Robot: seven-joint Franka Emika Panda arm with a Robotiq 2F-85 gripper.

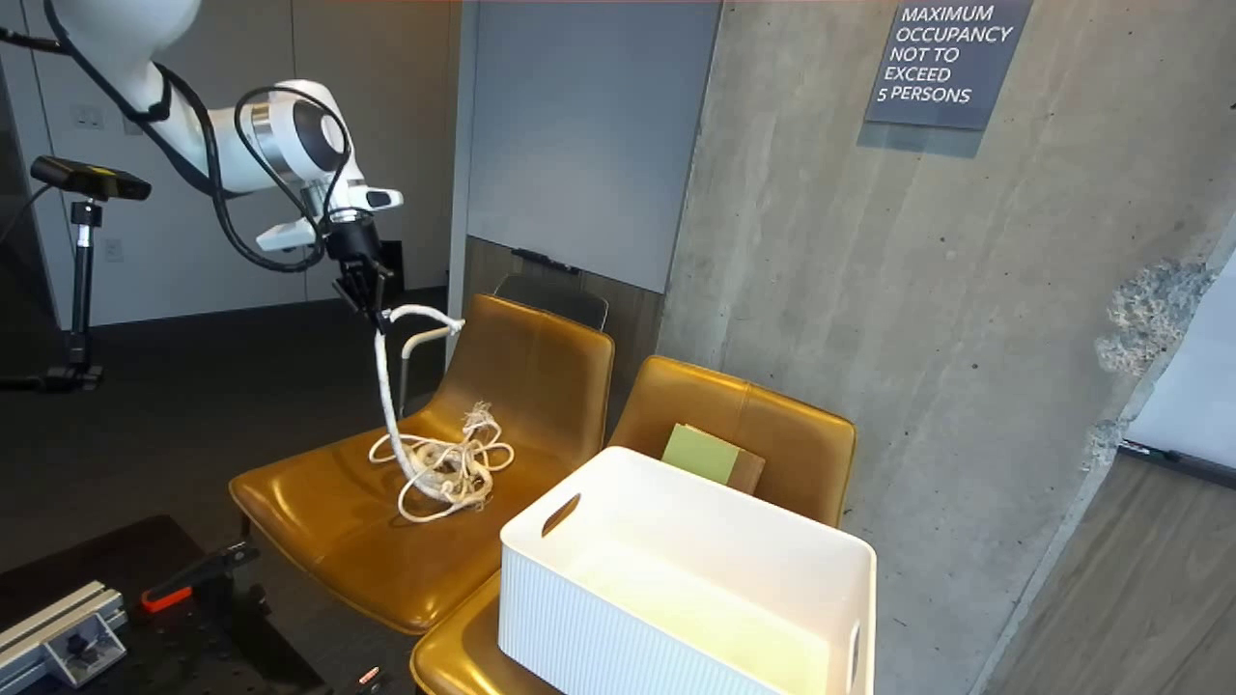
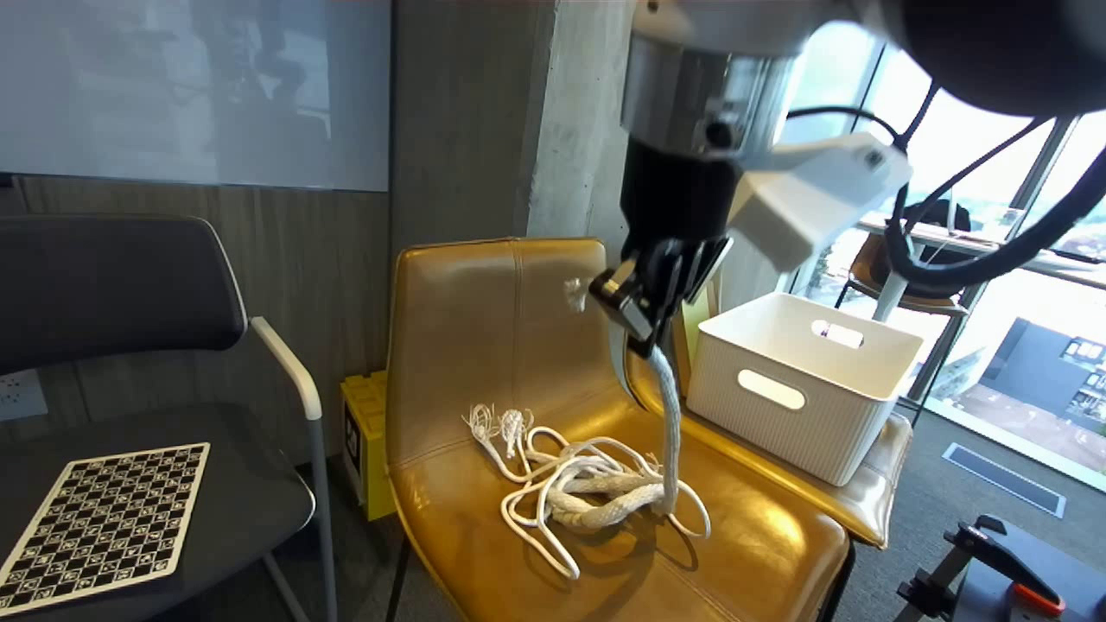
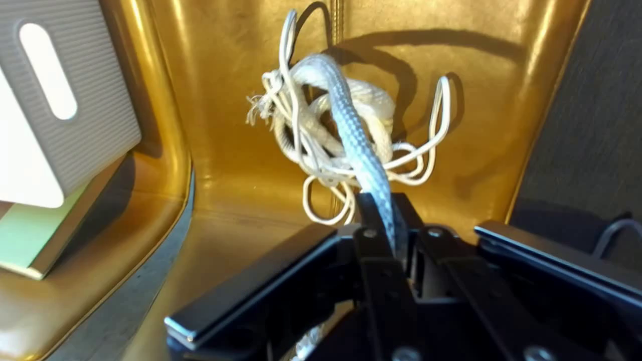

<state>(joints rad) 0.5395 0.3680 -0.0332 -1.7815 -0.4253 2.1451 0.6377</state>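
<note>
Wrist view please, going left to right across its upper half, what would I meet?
White bin with an oval handle hole → tangle of white rope on a gold chair → dark floor beyond that chair's edge.

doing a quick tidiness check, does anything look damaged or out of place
Two things. The rope held in the gripper lies partly tangled on the chair, with frayed ends splayed into loose strands. In an exterior view, the wall has a rough, broken patch where its surface is otherwise smoother.
</note>
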